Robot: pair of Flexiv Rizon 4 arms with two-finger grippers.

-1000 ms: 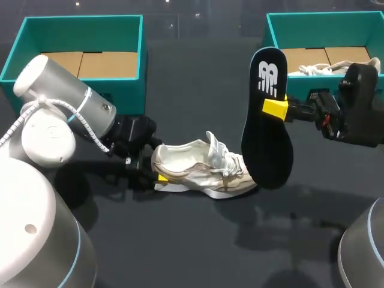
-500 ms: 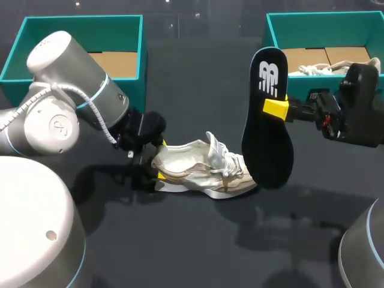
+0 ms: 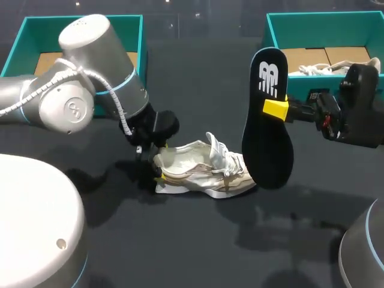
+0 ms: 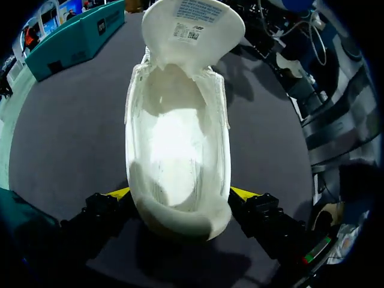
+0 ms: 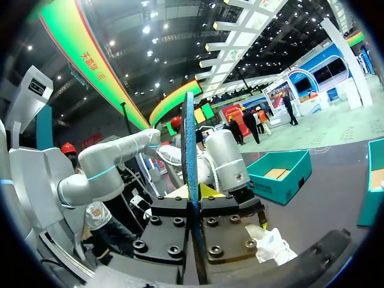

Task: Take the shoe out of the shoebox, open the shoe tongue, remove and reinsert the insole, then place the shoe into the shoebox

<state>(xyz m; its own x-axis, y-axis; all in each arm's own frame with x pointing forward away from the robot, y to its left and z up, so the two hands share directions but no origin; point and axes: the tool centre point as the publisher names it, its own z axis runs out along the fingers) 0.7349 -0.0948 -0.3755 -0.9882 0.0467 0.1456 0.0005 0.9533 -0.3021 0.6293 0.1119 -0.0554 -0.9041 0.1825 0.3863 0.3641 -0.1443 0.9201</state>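
**Left gripper on the heel, right gripper holding the insole up**

My left gripper [image 4: 180, 195] is clamped on the heel of the shoe [image 4: 177, 138], one yellow tip pressed against each side of it. In the head view this gripper [image 3: 157, 173] sits low at the heel end, with the shoe [image 3: 201, 171] resting sole-down on the dark table [image 3: 198, 246] and its toe pointing towards my right side. Through the left wrist camera I look straight into the shoe's bare white interior, and the tongue [image 4: 192, 21] is folded up and forward, away from the opening.

My right gripper [image 3: 277, 108] is closed on the black insole [image 3: 267, 144], gripping it by the edge about a third of the way down. The insole hangs upright above the table, its lower end just over the toe of the shoe. In the right wrist view the insole [image 5: 189, 150] stands edge-on between the fingers of the gripper [image 5: 192, 201].

Behind are the left shoebox [image 3: 78, 21] and the right shoebox [image 3: 324, 18], both teal and well apart; a second shoe [image 3: 336, 66] lies in the right one
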